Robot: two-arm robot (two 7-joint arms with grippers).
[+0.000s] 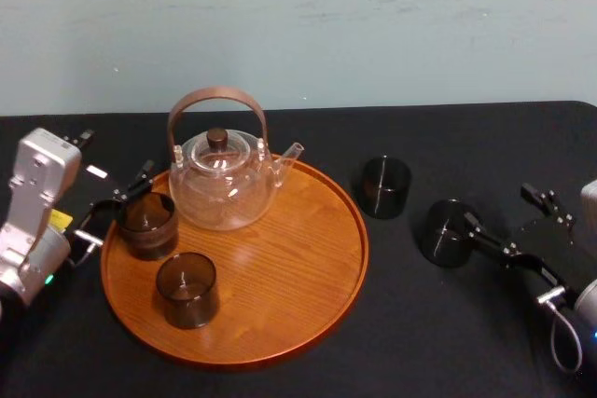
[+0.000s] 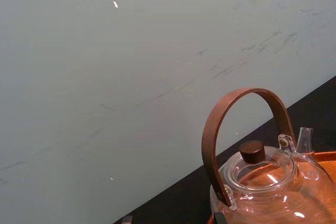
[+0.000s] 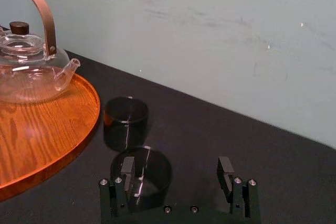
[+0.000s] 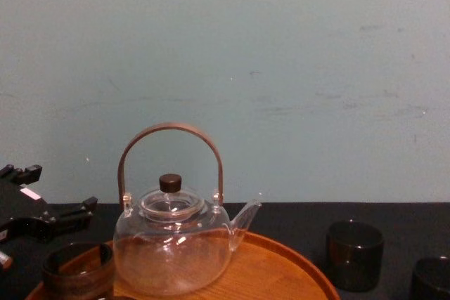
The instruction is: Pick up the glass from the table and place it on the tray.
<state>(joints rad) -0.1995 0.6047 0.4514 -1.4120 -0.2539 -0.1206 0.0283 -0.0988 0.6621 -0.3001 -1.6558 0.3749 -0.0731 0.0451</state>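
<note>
Glasses number four, all dark and short. Two stand on the single round tray (image 1: pixel 308 258), which takes the centre-left of the head view: a rim glass (image 1: pixel 146 223) at its left edge and a front glass (image 1: pixel 187 288) toward the lower left. The other two stand on the black table (image 1: pixel 438 342) to the right of the tray: a far glass (image 1: pixel 385 185) just right of centre, and a near glass (image 1: pixel 446 232) lower and further right, close to it but apart. One glass teapot (image 1: pixel 224 184) with a brown hoop handle sits on the tray's upper part. At the left edge of the frame the left gripper (image 1: pixel 119 200) has its fingers spread, tips beside the rim glass without clamping it. From the lower right comes the right gripper (image 1: pixel 497 208), fingers spread wide; in the right wrist view one finger (image 3: pixel 127 169) overlaps the near glass, the other stands over bare cloth
</note>
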